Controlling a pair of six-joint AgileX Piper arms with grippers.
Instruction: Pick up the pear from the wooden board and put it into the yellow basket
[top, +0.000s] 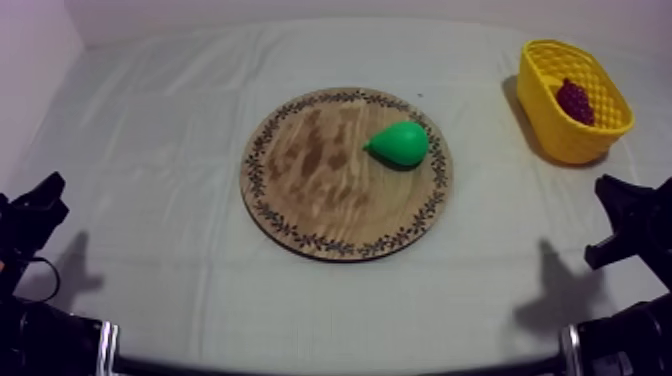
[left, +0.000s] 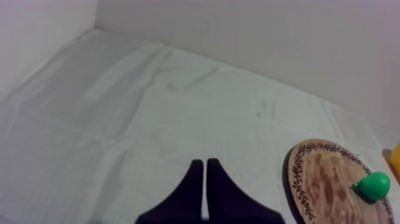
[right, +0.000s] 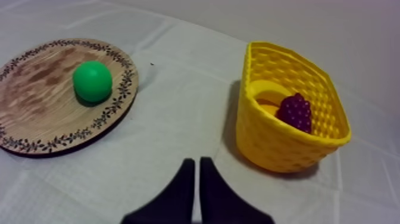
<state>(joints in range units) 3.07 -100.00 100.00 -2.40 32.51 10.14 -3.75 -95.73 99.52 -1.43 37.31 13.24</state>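
Top view: grapes (top: 574, 100) in yellow basket (top: 562, 142)

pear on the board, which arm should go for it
Right, most likely. The pear lies on the board's right half and the basket stands at the right too, both nearer the right gripper than the left gripper.

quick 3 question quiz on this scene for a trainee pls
1. True or false: the pear is already in the yellow basket.
2. Which of these lies in the basket? A) bunch of grapes B) small red fruit C) nothing
3. Fill in: the left gripper and the right gripper are both ____, holding nothing.
Key: 1 false, it lies on the wooden board; 2 A; 3 shut.
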